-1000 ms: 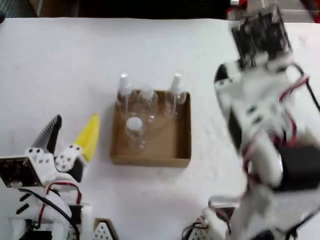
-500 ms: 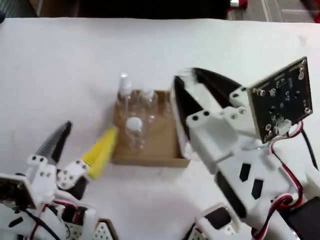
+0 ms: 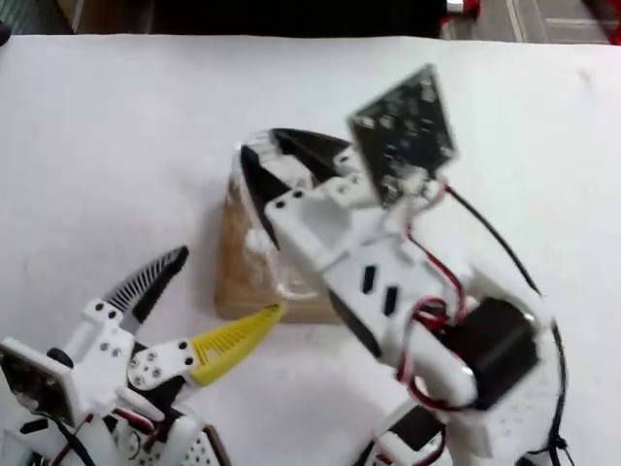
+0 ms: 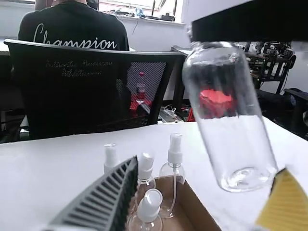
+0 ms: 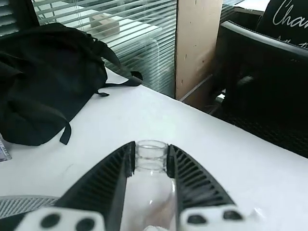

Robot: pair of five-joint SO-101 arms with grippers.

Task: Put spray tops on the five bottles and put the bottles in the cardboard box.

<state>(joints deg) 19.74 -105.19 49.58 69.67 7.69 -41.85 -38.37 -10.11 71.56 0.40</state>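
High view: right gripper, pinching a clear capless plastic bottle by the neck, has swung seemingly over the brown cardboard box; left gripper, spread, edged closer.

R pincer over cardboard box

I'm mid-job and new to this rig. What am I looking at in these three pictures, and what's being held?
These are two robot arms at a table. The high view looks down from a fixed camera; the other two come from cameras on each arm's wrist. A cardboard box on the table holds four bottles with spray tops. The right gripper is shut on the neck of a fifth bottle, which has no top and hangs in the air by the box. The left gripper, one black finger and one yellow, is open and empty.
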